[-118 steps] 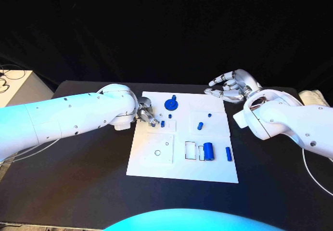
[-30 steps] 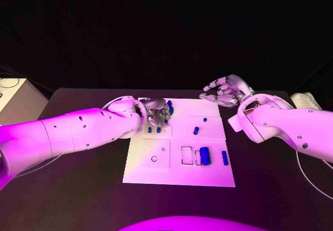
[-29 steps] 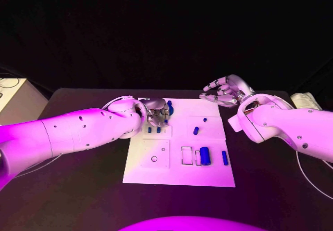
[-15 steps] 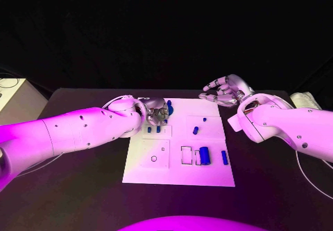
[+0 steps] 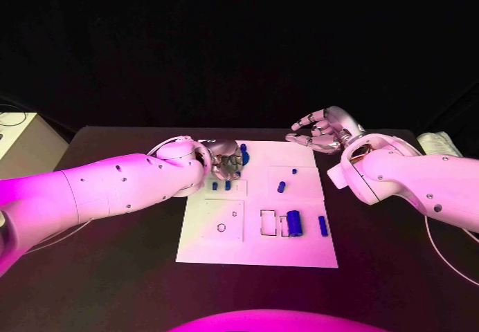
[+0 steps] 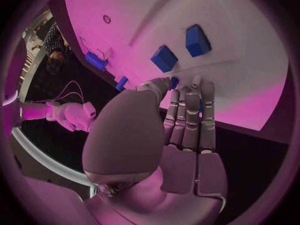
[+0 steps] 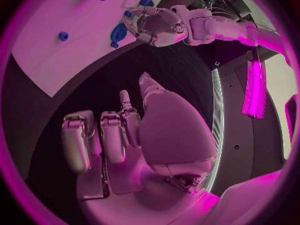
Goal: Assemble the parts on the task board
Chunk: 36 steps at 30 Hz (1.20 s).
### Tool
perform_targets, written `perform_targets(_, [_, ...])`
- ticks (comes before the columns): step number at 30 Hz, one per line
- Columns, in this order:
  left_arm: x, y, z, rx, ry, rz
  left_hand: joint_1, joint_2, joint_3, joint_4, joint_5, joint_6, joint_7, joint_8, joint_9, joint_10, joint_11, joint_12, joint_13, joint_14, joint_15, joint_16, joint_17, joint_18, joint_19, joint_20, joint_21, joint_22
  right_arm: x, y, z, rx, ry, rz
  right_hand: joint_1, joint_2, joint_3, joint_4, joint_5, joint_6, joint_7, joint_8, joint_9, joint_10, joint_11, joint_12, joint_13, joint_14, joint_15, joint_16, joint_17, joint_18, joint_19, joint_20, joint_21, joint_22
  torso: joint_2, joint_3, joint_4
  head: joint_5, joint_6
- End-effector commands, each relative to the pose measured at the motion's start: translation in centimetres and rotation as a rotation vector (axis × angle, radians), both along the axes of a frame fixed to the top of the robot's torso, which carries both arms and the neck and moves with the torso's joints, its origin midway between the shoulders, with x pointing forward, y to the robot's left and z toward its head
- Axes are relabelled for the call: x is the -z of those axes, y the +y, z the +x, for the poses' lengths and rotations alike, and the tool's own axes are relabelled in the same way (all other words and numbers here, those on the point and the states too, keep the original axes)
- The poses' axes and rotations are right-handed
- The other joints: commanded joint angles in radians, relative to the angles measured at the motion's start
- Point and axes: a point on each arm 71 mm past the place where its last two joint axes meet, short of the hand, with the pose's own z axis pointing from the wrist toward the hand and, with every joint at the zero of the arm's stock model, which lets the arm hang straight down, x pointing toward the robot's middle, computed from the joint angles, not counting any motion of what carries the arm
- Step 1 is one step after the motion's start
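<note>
Left hand [image 5: 226,158] low over the far-left corner of the task board [image 5: 257,252], fingers held close together and pointing down onto the white surface. In the left wrist view the fingertips [image 6: 187,87] sit right against a small dark-blue part [image 6: 175,82]; whether it is pinched or only touched, cannot tell. Nothing larger in that hand.

Two short blue pegs [image 5: 221,185] stand side by side just nearer the robot than the left hand, close to its fingers. A round blue piece [image 5: 244,156] lies just beside the hand on its board-centre side, partly hidden by it.

Right hand [image 5: 321,132] hovers off the board's far-right corner, over the black desk [image 5: 120,277], fingers loosely curled, holding nothing. Well apart from every part.

Elsewhere on the board: a small blue stud [image 5: 295,171], a slanted blue peg [image 5: 282,186], a thick blue cylinder [image 5: 295,223] and a slim blue pin [image 5: 322,225], both lying with long axes running toward and away from the robot.

Judgement: the left hand is nearer the work; the two pegs crowd any move toward the robot.
</note>
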Motion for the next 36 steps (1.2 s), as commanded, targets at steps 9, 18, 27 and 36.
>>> perform_targets(9, [0.45,-0.55,-0.26,0.026,0.045,0.024,0.013,-0.006,0.022,-0.016,-0.006,0.030,-0.015,-0.001,-0.004,0.029,-0.003,-0.011,-0.007,0.030,-0.001,0.028,0.020,0.014,-0.002,-0.004,0.018,0.012,0.00,0.24,-0.07,-0.021,-0.003,-0.005,-0.006,0.002,0.001,0.004,0.002,-0.006,0.000,0.004,-0.001,-0.004,-0.001,-0.005,0.122,0.098,0.002,-0.003,0.234,-0.012,0.100,0.003,-0.003,0.257,0.000,-0.0006,-0.0001,-0.001,-0.004])
perform_targets(18, [0.61,-0.63,-0.28,0.027,0.048,0.041,0.011,-0.008,0.025,-0.021,-0.008,0.039,-0.021,-0.004,-0.007,0.039,-0.005,-0.012,-0.007,0.041,-0.003,0.040,0.032,0.013,0.000,-0.005,0.027,0.021,0.01,0.25,-0.05,-0.021,-0.002,-0.005,-0.005,0.002,0.001,0.005,0.002,-0.005,-0.001,0.006,0.000,-0.005,-0.001,-0.005,0.122,0.098,0.002,-0.003,0.235,-0.012,0.100,0.003,-0.002,0.258,0.000,-0.0002,-0.0005,-0.003,-0.007])
perform_targets(27, [0.80,-0.54,-0.26,0.018,0.059,0.075,0.012,-0.009,0.029,-0.031,-0.009,0.052,-0.023,-0.007,-0.010,0.054,-0.009,-0.009,-0.005,0.058,-0.006,0.055,0.050,0.010,0.010,-0.007,0.043,0.038,0.02,0.24,-0.03,-0.021,-0.002,-0.005,-0.005,0.003,0.002,0.005,0.002,-0.004,-0.001,0.006,0.000,-0.005,-0.001,-0.005,0.122,0.098,0.002,-0.003,0.234,-0.012,0.100,0.003,-0.002,0.258,0.000,-0.0001,-0.0006,-0.004,-0.009])
perform_targets(36, [0.96,-0.36,-0.20,0.007,0.065,0.109,0.028,-0.001,0.046,-0.058,-0.009,0.063,-0.021,-0.017,-0.016,0.067,-0.015,-0.005,-0.001,0.076,-0.012,0.074,0.068,0.010,0.014,-0.013,0.062,0.055,0.01,0.21,-0.05,-0.020,-0.002,-0.005,-0.006,0.004,0.002,0.006,0.002,-0.004,-0.001,0.007,0.000,-0.004,-0.001,-0.004,0.123,0.098,0.002,-0.003,0.234,-0.012,0.100,0.003,-0.003,0.257,0.000,-0.0001,-0.0005,-0.006,-0.009])
